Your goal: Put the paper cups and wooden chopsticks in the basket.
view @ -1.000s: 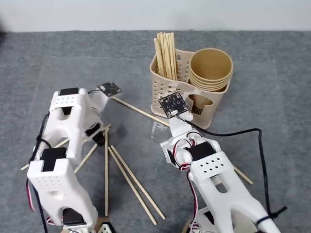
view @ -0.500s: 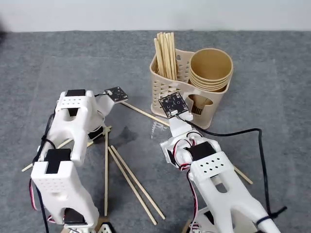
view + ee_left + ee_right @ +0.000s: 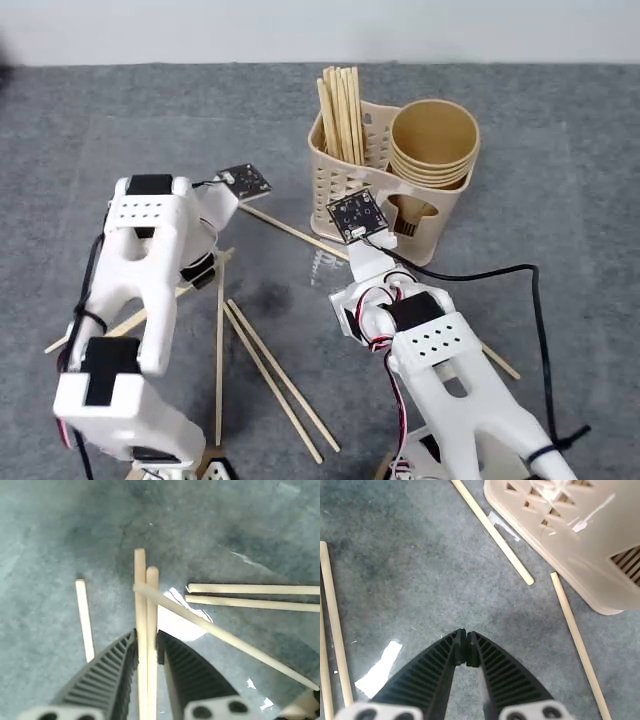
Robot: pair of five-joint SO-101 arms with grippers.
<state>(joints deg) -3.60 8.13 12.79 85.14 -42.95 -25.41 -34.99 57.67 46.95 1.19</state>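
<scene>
Change: my left claw (image 3: 146, 645) has risen, drifting toward basket (image 3: 338, 182) | grips 2 chopsticks (image 3: 144, 595) | right claw (image 3: 466, 649) closed, empty | delivery looks next; loose chopsticks (image 3: 272, 372) still to collect.

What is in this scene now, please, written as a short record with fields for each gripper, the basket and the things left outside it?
left gripper: shut on two chopsticks, held side by side
right gripper: shut, holding nothing, above the grey mat beside the basket
basket: chopstick bundle upright in one compartment, stacked paper cups in the other
outside basket: loose chopsticks lying on the mat around both arms
</scene>
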